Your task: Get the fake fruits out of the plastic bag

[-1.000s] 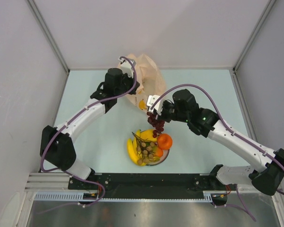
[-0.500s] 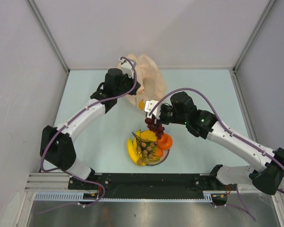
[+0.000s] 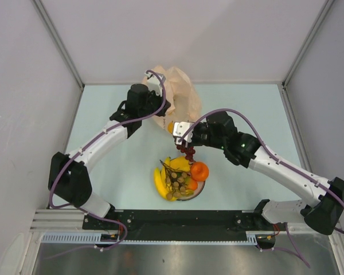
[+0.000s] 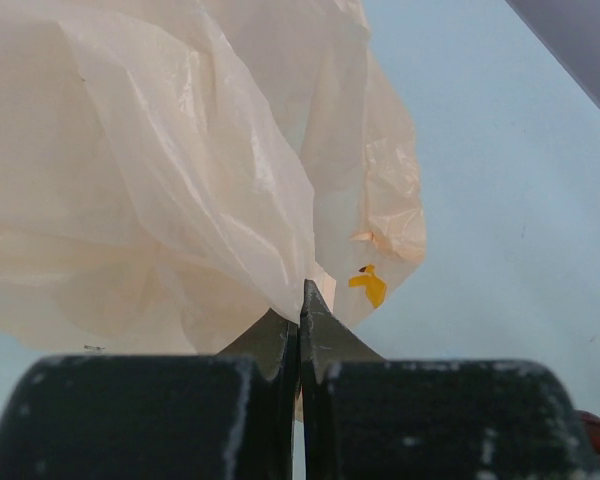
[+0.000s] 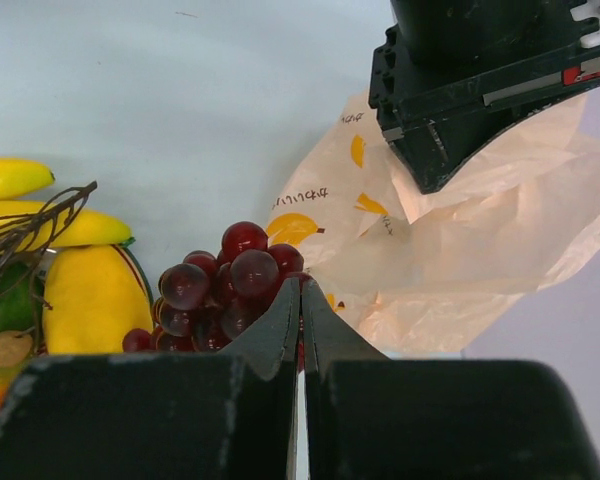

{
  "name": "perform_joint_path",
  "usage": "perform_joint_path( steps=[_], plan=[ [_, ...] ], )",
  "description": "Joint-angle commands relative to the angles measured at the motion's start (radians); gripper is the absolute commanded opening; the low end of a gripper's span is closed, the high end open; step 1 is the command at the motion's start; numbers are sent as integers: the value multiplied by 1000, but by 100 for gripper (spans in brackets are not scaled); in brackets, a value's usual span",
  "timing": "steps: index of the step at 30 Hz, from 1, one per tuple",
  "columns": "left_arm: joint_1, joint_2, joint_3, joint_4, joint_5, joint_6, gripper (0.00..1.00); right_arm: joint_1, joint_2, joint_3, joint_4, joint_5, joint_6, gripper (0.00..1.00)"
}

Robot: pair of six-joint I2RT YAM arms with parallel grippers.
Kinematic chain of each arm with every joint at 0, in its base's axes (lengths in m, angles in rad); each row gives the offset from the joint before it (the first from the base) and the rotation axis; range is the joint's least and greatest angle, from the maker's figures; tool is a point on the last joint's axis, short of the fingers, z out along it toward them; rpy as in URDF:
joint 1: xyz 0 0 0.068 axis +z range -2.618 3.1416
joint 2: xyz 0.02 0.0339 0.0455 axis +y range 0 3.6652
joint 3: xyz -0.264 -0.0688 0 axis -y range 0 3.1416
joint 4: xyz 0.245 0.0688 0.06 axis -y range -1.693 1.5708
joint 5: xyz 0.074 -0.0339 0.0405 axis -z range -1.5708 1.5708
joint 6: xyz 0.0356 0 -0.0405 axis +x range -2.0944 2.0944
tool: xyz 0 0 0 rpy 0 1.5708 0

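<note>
The step in hand looks like carrying one fruit from bag to plate, and doing it well starts on the left. The left gripper (image 4: 301,300), its jaws pressed fully together on a fold of the thin translucent pale-orange plastic bag (image 4: 180,170), should hold that pinch steady and high. That way the film neither drags after the fruit nor flops over whatever may remain inside, which the crinkled plastic hides. The bag sits at the far middle of the pale blue table (image 3: 132,172). Just right of it and nearer, the dark red-purple plastic grape bunch (image 5: 230,285) hangs from the right gripper (image 5: 301,295). Its jaws are closed tight, apparently on the stem, though the fingers hide the stem itself. The bunch is clear of the bag's mouth and hangs about over the far rim of the round white plate (image 3: 200,189), where yellow plastic bananas (image 3: 159,180), a glossy orange (image 3: 199,171) and a brownish grape cluster (image 3: 175,182) already lie. The sensible move is to bring it over a free spot and lower it close before letting go, since a loose bunch released from high may roll off the heap. The left arm reaches forward and rightward from its base, wrist at the bag's near-left edge. The right arm stretches leftward across the table, elbow bent, fingers pointing toward the bag.
</note>
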State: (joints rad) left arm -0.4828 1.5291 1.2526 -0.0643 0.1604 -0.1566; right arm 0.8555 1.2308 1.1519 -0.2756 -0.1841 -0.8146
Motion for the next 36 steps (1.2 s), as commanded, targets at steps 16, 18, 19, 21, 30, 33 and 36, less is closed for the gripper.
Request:
perform_joint_path(
  steps=[16, 18, 19, 21, 30, 33, 36],
  plan=[
    [13, -132, -93, 46, 42, 25, 0, 43, -10, -46, 30, -28, 6, 0],
    [18, -136, -96, 46, 44, 25, 0, 48, -14, -49, 18, -29, 5, 0],
    [19, -139, -97, 44, 45, 25, 0, 48, -17, -52, 13, -32, 5, 0],
    [21, -139, -97, 43, 50, 25, 0, 51, -28, -55, -14, -40, 6, 0],
    [24, -124, -96, 47, 48, 28, 0, 92, -67, -112, -102, -107, 22, 0],
    [26, -119, -97, 46, 44, 28, 0, 111, -79, -113, -143, -133, 18, 0],
    [29, -110, -101, 46, 44, 28, 0, 142, -85, -116, -175, -155, 38, 0]
  ],
)
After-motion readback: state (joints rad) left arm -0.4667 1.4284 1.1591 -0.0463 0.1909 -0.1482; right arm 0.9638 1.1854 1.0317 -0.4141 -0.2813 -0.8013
